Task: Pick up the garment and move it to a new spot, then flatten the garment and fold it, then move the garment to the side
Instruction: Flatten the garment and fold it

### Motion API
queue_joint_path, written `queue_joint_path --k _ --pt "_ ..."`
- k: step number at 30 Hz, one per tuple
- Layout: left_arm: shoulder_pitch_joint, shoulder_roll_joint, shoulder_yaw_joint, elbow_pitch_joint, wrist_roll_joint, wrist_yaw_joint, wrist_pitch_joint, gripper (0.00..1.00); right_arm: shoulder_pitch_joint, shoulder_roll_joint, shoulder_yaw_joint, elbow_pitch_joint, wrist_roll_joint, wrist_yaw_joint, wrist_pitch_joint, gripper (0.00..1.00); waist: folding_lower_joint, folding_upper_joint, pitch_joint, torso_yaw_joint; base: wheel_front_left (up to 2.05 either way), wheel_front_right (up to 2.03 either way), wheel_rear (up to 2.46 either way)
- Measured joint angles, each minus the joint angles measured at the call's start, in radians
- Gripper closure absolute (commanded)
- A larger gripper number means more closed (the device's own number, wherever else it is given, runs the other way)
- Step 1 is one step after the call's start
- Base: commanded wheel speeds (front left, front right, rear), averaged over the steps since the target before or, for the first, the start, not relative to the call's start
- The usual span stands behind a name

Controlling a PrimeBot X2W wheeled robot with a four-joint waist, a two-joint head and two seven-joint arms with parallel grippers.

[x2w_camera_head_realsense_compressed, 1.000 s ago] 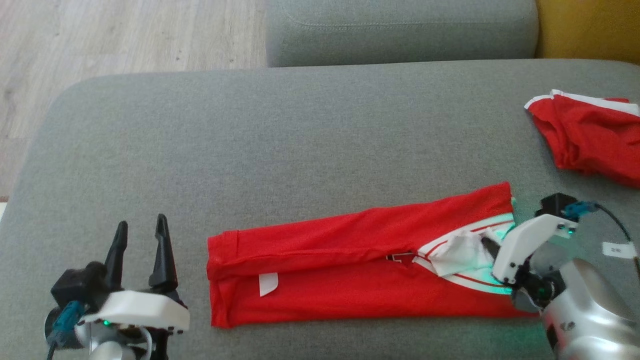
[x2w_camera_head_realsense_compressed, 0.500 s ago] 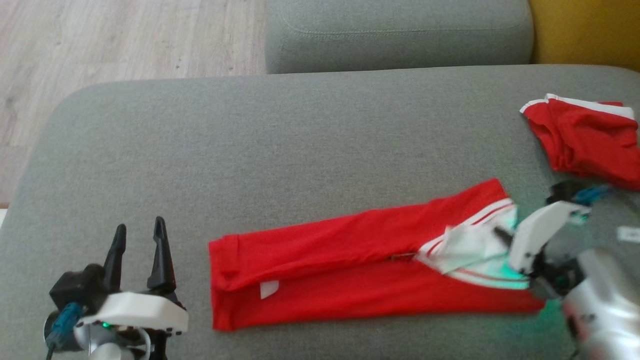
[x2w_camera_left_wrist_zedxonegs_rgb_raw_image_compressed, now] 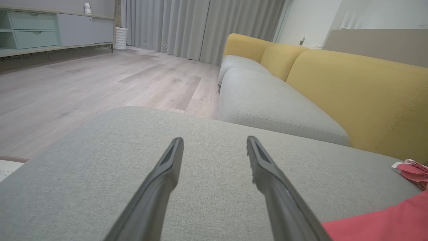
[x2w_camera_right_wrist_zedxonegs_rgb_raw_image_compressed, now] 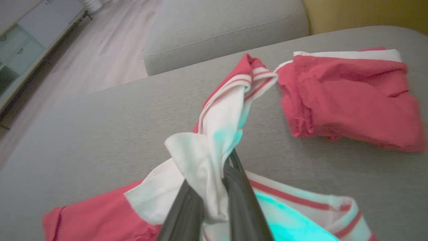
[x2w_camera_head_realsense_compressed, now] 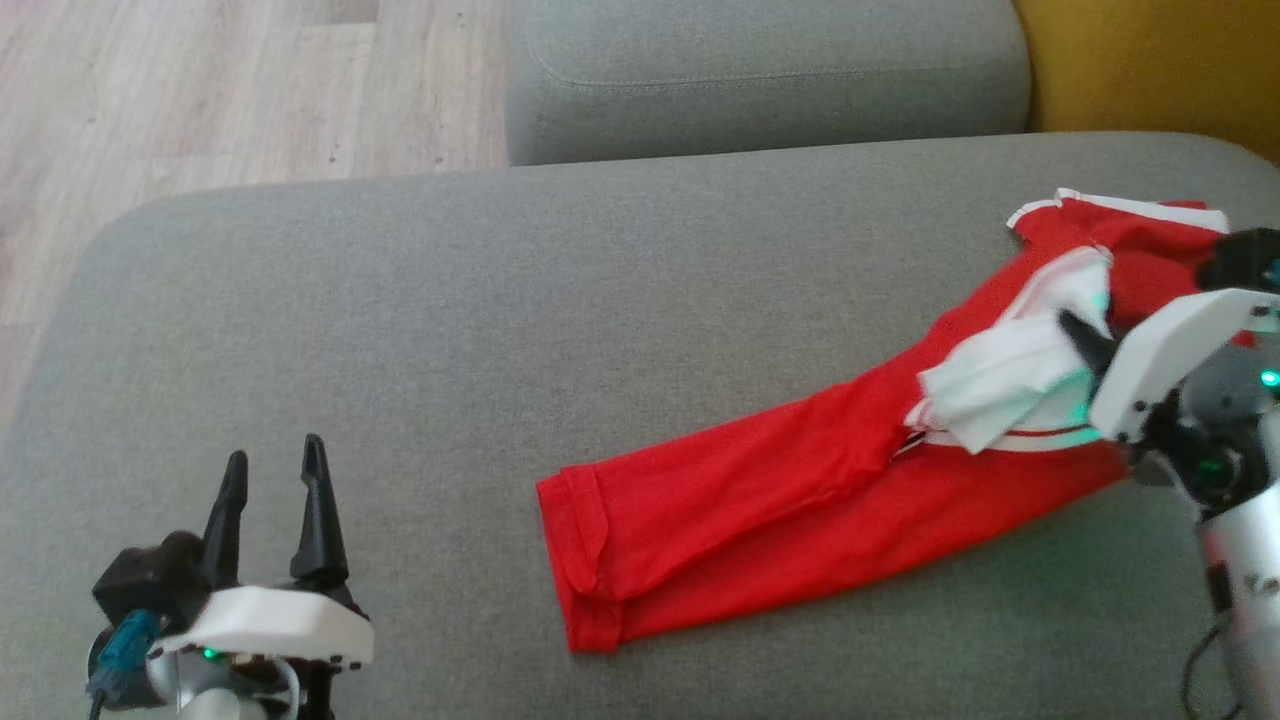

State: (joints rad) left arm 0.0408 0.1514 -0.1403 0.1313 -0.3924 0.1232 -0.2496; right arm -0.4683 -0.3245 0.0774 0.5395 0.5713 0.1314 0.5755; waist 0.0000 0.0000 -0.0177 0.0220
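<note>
Fingers of right arm (x2w_camera_right_wrist_zedxonegs_rgb_raw_image_compressed: 242, 194) pinched on garment (x2w_camera_head_realsense_compressed: 760, 510) waistband, wrist above cushion (x2w_camera_head_realsense_compressed: 500, 330); left fingers (x2w_camera_left_wrist_zedxonegs_rgb_raw_image_compressed: 265, 174) parted, empty.

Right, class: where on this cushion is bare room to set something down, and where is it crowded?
Free: the wide stretch of grey cushion between the left gripper, the back cushion and the hem end of the garment; plus a strip along the near edge. Crowded: the right, where the right gripper holds the garment's waistband beside another red garment.

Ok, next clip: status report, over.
Right gripper shut on red garment at its white end, that end raised. Left gripper open, apart from it. Second red garment lies close beside the held end; could snag.
</note>
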Motion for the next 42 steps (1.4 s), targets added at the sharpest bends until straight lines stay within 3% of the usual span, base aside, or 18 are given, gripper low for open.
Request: queue_joint_path --k 7,13,22,36,37,38,39,40,42 --pt "0.015 -0.006 0.013 0.033 0.002 -0.010 0.000 0.00 0.161 0.059 0.035 -0.266 0.071 0.000 0.076 1.00 0.0000 0.0000 -0.007 0.031 0.00 0.00 0.00" --pt "0.016 -0.012 0.013 0.050 0.002 -0.019 0.000 0.00 0.219 0.163 0.086 -0.346 0.092 0.000 0.105 1.00 0.0000 0.0000 -0.009 0.078 0.00 0.00 0.00" --pt "0.009 -0.019 0.002 0.086 0.002 -0.037 0.000 0.00 0.218 0.245 0.151 -0.255 0.125 0.000 0.074 1.00 0.0000 0.0000 -0.005 0.171 0.00 0.00 0.00" --pt "-0.029 -0.033 -0.003 0.113 0.002 -0.053 0.000 0.00 0.139 0.257 0.297 -0.053 0.239 0.000 -0.021 1.00 0.0000 0.0000 0.020 0.243 0.00 0.00 0.00" --pt "-0.030 -0.033 -0.003 0.116 0.002 -0.053 0.000 0.00 0.131 0.257 0.313 -0.038 0.257 0.000 -0.033 0.95 0.0000 0.0000 0.020 0.245 0.00 0.00 0.00" --pt "-0.030 -0.034 -0.003 0.119 0.002 -0.053 0.000 0.00 0.126 0.257 0.330 -0.026 0.272 0.000 -0.042 0.58 0.0000 0.0000 0.020 0.247 0.00 0.00 0.00" --pt "-0.030 -0.034 -0.002 0.123 0.002 -0.053 0.000 0.00 0.121 0.257 0.350 -0.014 0.285 0.000 -0.047 0.05 0.0000 0.0000 0.019 0.247 0.00 0.00 0.00" --pt "-0.029 -0.034 -0.002 0.124 0.002 -0.054 0.000 0.00 0.118 0.257 0.371 -0.006 0.299 0.000 -0.052 0.00 0.0000 0.0000 0.019 0.246 0.00 0.00 0.00" --pt "-0.029 -0.035 0.001 0.125 0.002 -0.054 0.000 0.00 0.108 0.258 0.403 -0.003 0.325 0.000 -0.077 0.00 0.0000 0.0000 0.017 0.242 0.00 0.00 0.00"
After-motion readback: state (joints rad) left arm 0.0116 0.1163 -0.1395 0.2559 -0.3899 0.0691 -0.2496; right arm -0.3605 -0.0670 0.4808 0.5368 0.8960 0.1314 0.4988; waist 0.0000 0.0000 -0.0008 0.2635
